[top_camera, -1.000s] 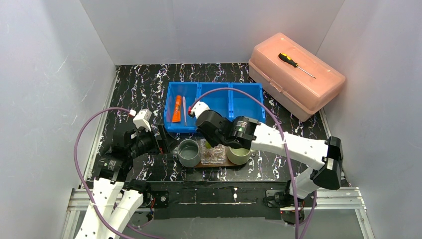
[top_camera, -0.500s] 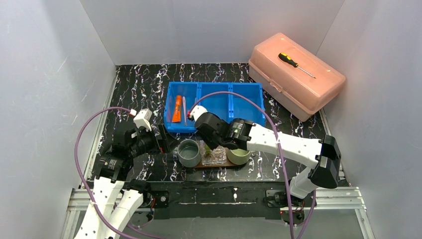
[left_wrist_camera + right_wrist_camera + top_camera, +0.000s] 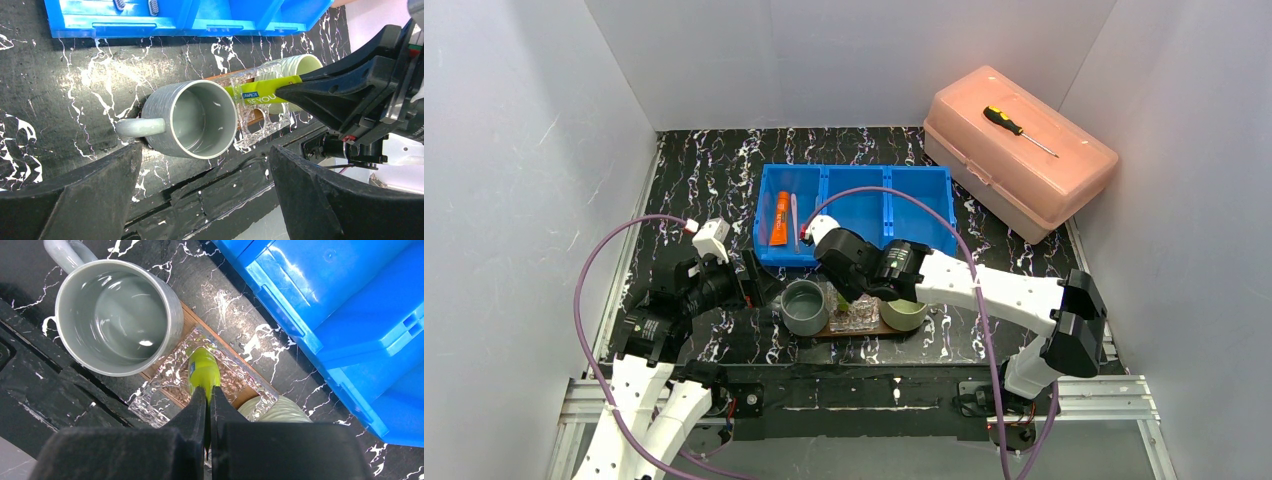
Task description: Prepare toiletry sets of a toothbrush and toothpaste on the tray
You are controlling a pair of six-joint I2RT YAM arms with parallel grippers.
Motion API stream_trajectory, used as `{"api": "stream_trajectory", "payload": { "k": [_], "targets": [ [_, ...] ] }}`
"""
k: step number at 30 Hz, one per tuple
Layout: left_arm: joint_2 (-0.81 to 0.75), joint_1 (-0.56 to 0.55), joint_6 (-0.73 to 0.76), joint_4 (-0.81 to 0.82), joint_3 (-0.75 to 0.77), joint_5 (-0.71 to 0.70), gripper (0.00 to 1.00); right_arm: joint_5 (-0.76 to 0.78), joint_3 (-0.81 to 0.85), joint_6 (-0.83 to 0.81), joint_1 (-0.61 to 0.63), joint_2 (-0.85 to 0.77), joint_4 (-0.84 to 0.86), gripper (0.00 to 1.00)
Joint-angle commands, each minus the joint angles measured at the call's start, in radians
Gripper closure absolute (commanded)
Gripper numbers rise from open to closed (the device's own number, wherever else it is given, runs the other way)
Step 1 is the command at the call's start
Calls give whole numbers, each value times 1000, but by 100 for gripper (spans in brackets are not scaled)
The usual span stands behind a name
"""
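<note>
My right gripper (image 3: 209,395) is shut on the flat end of the green tube (image 3: 202,370). It holds the tube nose-down over the clear plastic holder (image 3: 170,375) on the brown tray (image 3: 187,315). The grey mug (image 3: 115,315) stands on the tray's left end and the pale green mug (image 3: 280,410) on its right end. In the top view the green tube (image 3: 840,293) hangs between the two mugs. The orange tube (image 3: 779,218) and a thin toothbrush (image 3: 794,222) lie in the blue bin's left compartment. My left gripper (image 3: 205,150) is open and empty, just left of the grey mug (image 3: 165,100).
The blue three-compartment bin (image 3: 854,215) sits right behind the tray. A pink lidded box (image 3: 1044,175) with a screwdriver (image 3: 1019,130) on it stands at the back right. White walls close in the table on three sides.
My right gripper has carried the green tube a little lower, nearer the clear holder. The left arm has not moved.
</note>
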Motion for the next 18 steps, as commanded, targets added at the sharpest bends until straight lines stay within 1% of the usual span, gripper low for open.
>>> {"api": "stream_trajectory", "payload": {
  "k": [1, 9, 14, 18],
  "targets": [
    [5, 0, 15, 3, -6, 17, 2, -4, -7, 10, -4, 10, 45, 99],
    [7, 0, 15, 5, -6, 20, 2, -4, -11, 13, -8, 20, 45, 94],
    [10, 0, 15, 6, -7, 23, 2, -7, -8, 14, -9, 25, 47, 86],
    [10, 1, 14, 6, -7, 24, 2, -6, -2, 15, -9, 29, 46, 77]
  ]
}}
